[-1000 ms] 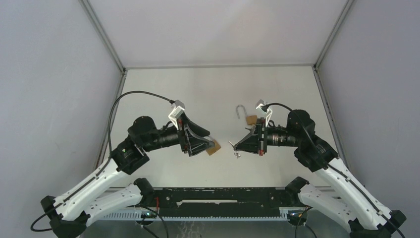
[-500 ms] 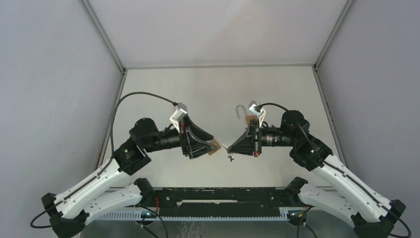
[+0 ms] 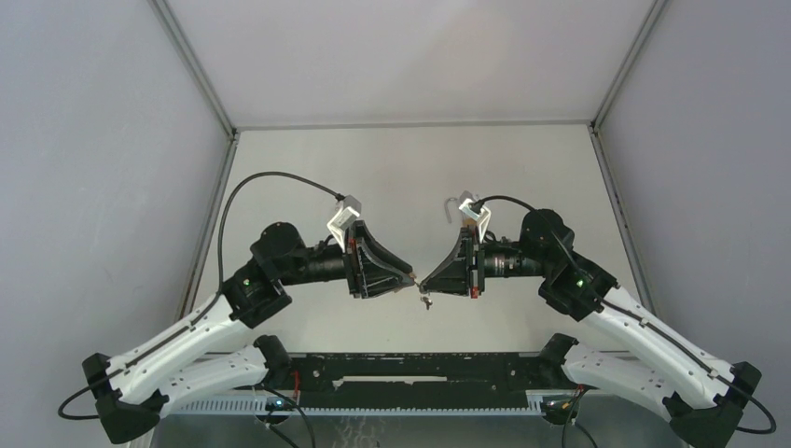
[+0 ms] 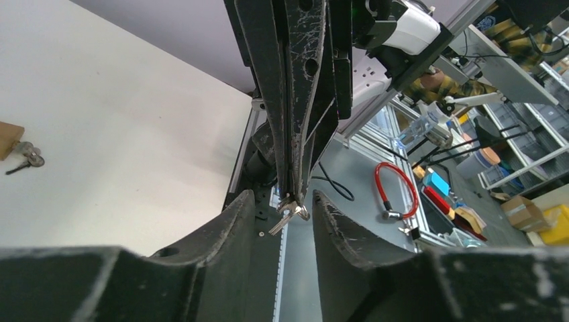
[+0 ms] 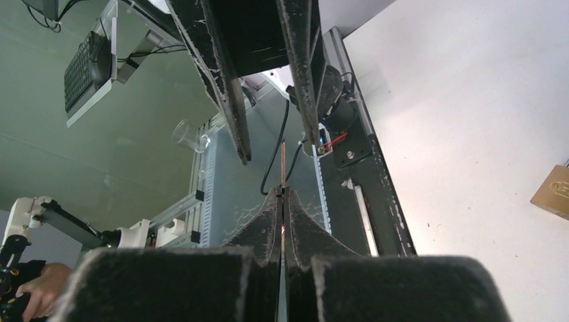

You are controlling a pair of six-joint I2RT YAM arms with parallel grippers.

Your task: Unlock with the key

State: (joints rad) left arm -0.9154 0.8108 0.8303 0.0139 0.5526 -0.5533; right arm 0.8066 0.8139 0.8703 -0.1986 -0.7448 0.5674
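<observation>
The right tool [image 3: 424, 279] is pinched fully together on the key [image 4: 282, 222]. It grips the key by its head and ring, so that in the left wrist view the blade hangs slanting below the fingertips. In the right wrist view the metal shows only as a thin, edge-on strip rising from between the closed fingers. The left tool [image 4: 282, 201] faces it tip to tip above the near part of the desk [image 3: 401, 168], its jaws standing moderately apart, and the key hangs in the gap between them. Its fingers [image 4: 231, 225] lie just beside the key on either side with a sliver of space showing at each, so it holds nothing. From above, the two tools meet almost nose to nose midway between the arms, the key dangling just under the meeting point. A brass padlock [image 5: 553, 192] lies on the desk at the right edge of the right wrist view, well apart from the key. A silver shackle [image 3: 452, 205] peeks out beyond the right wrist — whether it belongs to that same padlock I cannot tell.
</observation>
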